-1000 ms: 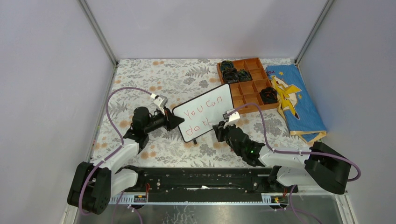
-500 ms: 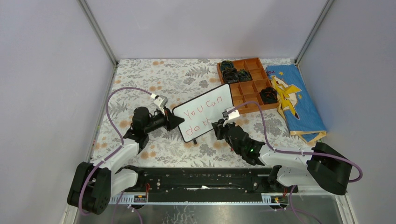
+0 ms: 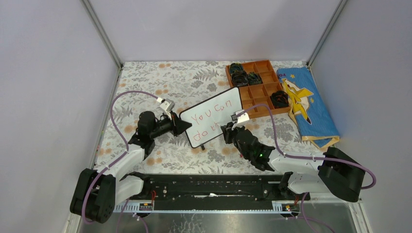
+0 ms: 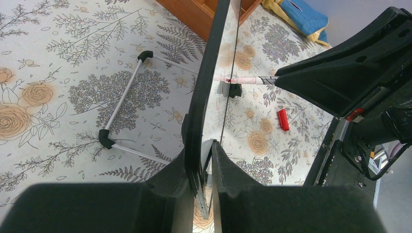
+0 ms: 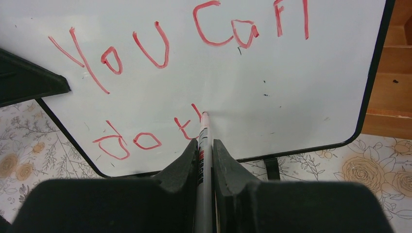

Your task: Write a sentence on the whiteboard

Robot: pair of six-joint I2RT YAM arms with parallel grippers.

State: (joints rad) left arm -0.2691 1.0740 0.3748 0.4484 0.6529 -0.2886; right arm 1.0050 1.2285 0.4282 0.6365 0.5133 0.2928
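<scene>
1. 2 sets of fingers are engaged. The left fingers are clamped on the left edge of the whiteboard. The right fingers are clamped on a marker, whose tip touches the board face.
2. Location: the whiteboard stands tilted on its wire stand at mid-desk. It sits between the 2 arms, just near-left of the brown tray.
3. Hazard 1: excess tip pressure would likely pivot the board in the narrow edge grip or slide its feet. Strokes would then skew.
4. Hazard 2: the marker could slip back through the right fingers. The line would thin out or break.
5. Hazard 3: the right fingers sit close below line 2. Sideways travel could smear fresh ink.
6. Legible writing: the sentence, in red, reads "You can" on line 1. Line 2 reads "do t" plus 1 partial stroke.
7. Print on the marker barrel and on the blue cloth is too small to read.
</scene>
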